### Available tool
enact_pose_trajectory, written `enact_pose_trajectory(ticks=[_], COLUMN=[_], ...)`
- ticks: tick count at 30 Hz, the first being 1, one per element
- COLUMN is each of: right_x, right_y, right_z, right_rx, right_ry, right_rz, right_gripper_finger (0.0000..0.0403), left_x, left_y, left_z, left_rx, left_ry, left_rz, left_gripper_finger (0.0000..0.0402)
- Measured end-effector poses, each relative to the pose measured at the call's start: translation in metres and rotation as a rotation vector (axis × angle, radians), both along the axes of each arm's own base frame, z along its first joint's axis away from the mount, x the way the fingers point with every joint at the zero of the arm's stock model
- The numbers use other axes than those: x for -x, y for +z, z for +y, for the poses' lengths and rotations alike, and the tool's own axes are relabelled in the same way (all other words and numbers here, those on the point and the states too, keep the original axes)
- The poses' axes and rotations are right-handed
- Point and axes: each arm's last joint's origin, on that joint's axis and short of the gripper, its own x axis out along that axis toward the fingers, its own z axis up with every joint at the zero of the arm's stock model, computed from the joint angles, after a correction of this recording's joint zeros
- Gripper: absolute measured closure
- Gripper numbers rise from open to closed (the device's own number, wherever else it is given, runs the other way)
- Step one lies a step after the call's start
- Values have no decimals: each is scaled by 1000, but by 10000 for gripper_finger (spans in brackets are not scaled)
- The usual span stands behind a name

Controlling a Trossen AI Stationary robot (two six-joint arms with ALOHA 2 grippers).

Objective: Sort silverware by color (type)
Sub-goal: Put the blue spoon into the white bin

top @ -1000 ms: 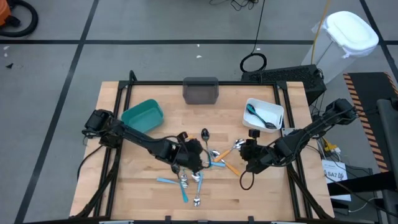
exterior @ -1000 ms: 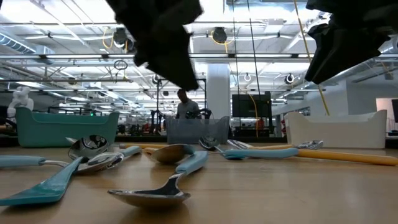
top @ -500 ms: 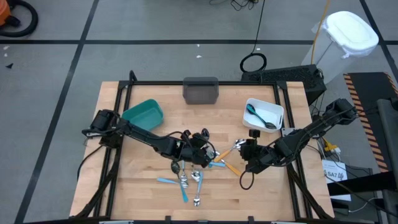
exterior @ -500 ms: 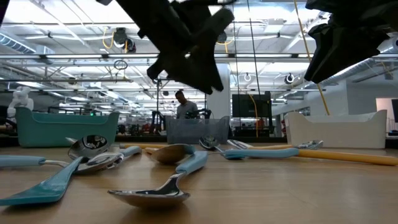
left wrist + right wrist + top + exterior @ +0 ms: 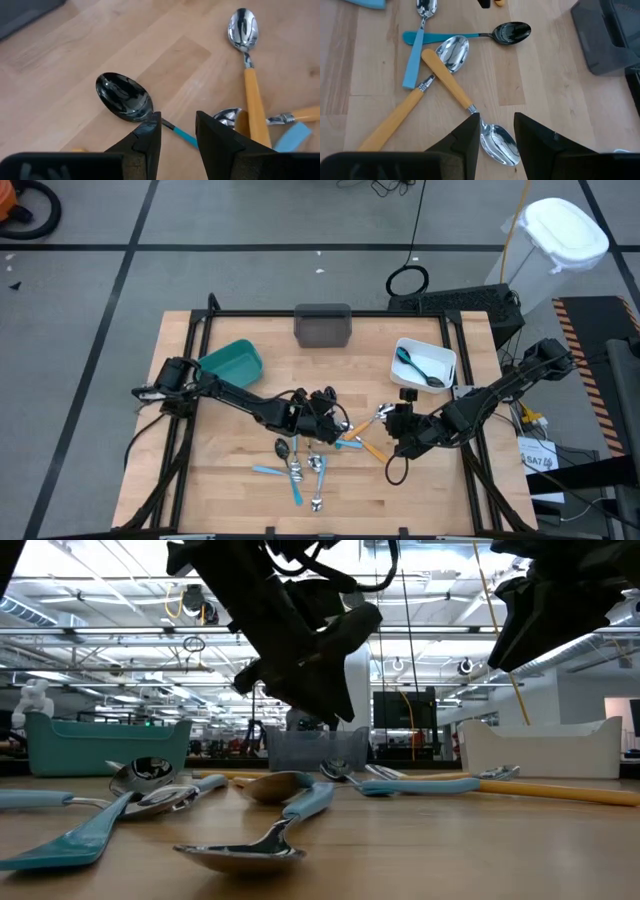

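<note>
The silverware lies scattered at the table's middle (image 5: 318,465): spoons with blue or orange handles. My left gripper (image 5: 328,418) hangs open above the pile. In its wrist view its fingers (image 5: 177,122) stand on either side of the thin neck of a black-headed spoon (image 5: 124,97) with a teal handle, without touching it. My right gripper (image 5: 394,430) waits open above the pile's right side. The silver head of an orange-handled spoon (image 5: 499,144) shows between its fingers (image 5: 496,122). In the low view both grippers hang well above the tabletop.
A teal bin (image 5: 230,363) stands at the far left and a grey bin (image 5: 323,326) at the far middle. A white bin (image 5: 425,363) at the far right holds a black spoon. More orange-handled spoons (image 5: 252,95) lie on the table.
My left gripper has moved toward the table's right edge and come down closer to the pile, rolling about its own pointing line as it went. It has stayed open. The silverware has not shifted.
</note>
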Motion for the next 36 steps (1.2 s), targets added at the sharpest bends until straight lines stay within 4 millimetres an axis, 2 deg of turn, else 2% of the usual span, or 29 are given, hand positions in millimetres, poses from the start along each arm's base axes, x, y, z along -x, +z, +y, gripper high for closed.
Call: enact_pose_trajectory(ticks=[6, 13, 21, 26, 36], right_x=[0, 0, 0, 0, 0], right_y=[0, 0, 0, 0, 0], right_z=[0, 0, 0, 0, 0], right_rx=[6, 6, 6, 6, 5], right_ry=[9, 8, 8, 8, 8], right_rz=[3, 1, 1, 1, -3], right_gripper_finger=[289, 289, 289, 289, 289], left_x=[1, 7, 7, 6, 0], left_y=[-1, -5, -6, -6, -18], left_z=[5, 5, 6, 5, 9], left_rx=[14, 127, 178, 213, 264], left_ry=[34, 174, 238, 259, 261], left_rz=[6, 4, -29, -57, -48], left_gripper_finger=[282, 282, 282, 282, 282])
